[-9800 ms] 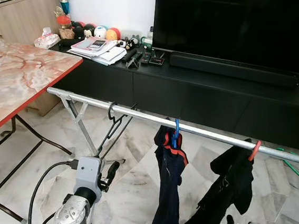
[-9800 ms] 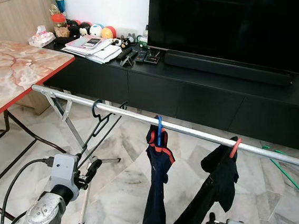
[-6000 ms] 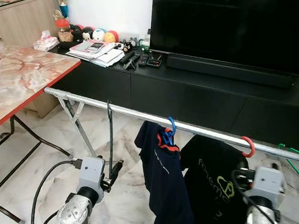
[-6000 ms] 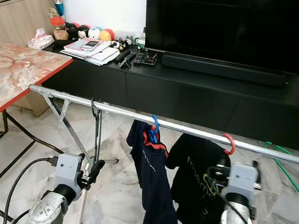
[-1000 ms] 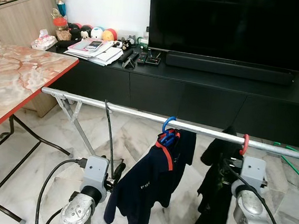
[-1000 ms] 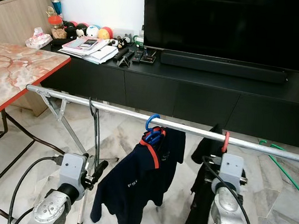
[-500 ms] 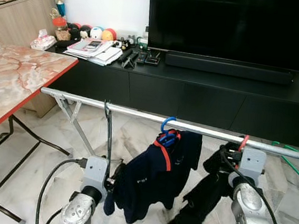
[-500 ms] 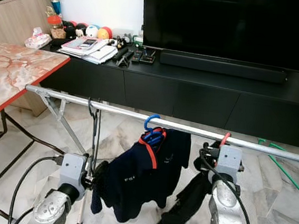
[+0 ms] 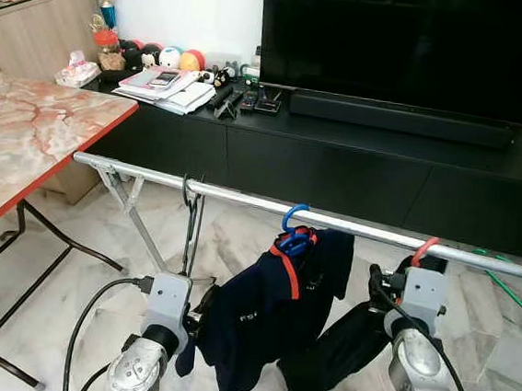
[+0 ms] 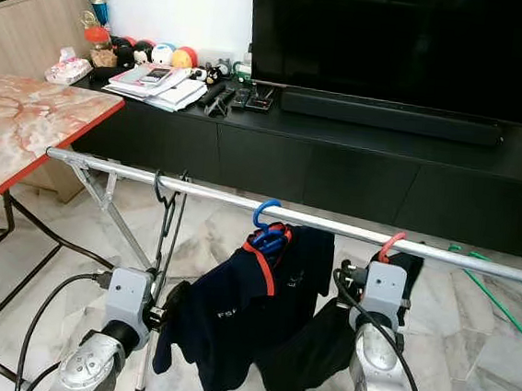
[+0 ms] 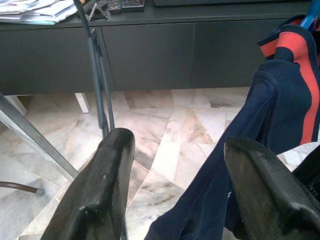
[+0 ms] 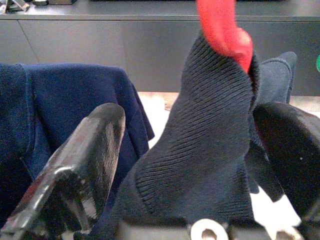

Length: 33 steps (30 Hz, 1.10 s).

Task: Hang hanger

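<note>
Risk: red hanger hook sits shallow on rail; if right pincer tugs the dark garment, it could slip off. That pincer is spread wide w/ garment betw. its fingers, hanger just above. Left pincer also wide, empty, black hanger just ahead.

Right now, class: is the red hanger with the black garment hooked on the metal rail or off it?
On. The red hanger curves over the metal rail, and the black garment hangs below it.

head stereo downward, wrist cameras close-up
</note>
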Available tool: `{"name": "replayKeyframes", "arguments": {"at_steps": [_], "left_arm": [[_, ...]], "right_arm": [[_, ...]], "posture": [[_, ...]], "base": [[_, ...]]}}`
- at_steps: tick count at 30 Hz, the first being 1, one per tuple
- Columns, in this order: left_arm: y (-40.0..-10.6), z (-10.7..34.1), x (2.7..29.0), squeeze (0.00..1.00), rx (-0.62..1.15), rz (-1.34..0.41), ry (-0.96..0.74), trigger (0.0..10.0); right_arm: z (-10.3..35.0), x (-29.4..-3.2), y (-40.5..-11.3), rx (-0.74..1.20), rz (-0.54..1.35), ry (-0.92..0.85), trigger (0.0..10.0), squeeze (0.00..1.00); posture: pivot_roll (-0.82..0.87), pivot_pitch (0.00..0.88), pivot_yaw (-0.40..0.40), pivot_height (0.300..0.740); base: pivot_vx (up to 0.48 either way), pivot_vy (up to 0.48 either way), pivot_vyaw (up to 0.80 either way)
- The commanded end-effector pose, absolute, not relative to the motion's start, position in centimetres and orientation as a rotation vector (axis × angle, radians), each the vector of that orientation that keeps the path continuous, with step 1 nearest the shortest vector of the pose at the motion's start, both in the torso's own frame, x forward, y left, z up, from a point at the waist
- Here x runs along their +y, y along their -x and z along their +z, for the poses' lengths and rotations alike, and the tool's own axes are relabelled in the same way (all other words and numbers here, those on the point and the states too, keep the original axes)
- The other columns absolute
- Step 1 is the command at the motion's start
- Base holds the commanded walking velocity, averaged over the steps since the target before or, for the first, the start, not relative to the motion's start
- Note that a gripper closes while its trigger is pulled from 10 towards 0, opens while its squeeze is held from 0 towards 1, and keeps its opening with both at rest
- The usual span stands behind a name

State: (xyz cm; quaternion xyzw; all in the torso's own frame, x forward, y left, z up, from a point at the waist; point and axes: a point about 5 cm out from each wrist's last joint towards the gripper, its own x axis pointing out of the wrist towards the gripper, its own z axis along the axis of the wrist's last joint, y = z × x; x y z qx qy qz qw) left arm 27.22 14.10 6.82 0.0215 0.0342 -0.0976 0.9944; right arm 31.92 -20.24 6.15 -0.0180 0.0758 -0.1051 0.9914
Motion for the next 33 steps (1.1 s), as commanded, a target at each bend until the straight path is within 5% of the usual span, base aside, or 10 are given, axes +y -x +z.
{"name": "replayKeyframes", "arguments": {"at_steps": [1,10,33], "left_arm": [[-27.0,6.3,14.1,0.00,0.093,-0.202,-0.054,10.0],[-27.0,6.2,14.0,0.00,0.098,-0.206,-0.053,10.0],[-27.0,6.0,13.8,0.00,0.104,-0.220,-0.048,10.0]], "right_arm": [[6.2,-20.2,-31.9,0.152,-0.218,0.039,10.0,0.00],[7.4,-22.6,-31.5,0.090,-0.393,0.041,10.0,0.00],[7.2,-21.1,-29.2,0.122,-0.226,0.009,10.0,0.00]], "posture": [[0.02,0.069,0.035,0.740],[0.01,0.070,0.037,0.740],[0.00,0.071,0.032,0.740]], "base": [[0.000,0.000,0.00],[0.000,0.000,0.00],[0.000,0.000,0.00]]}}
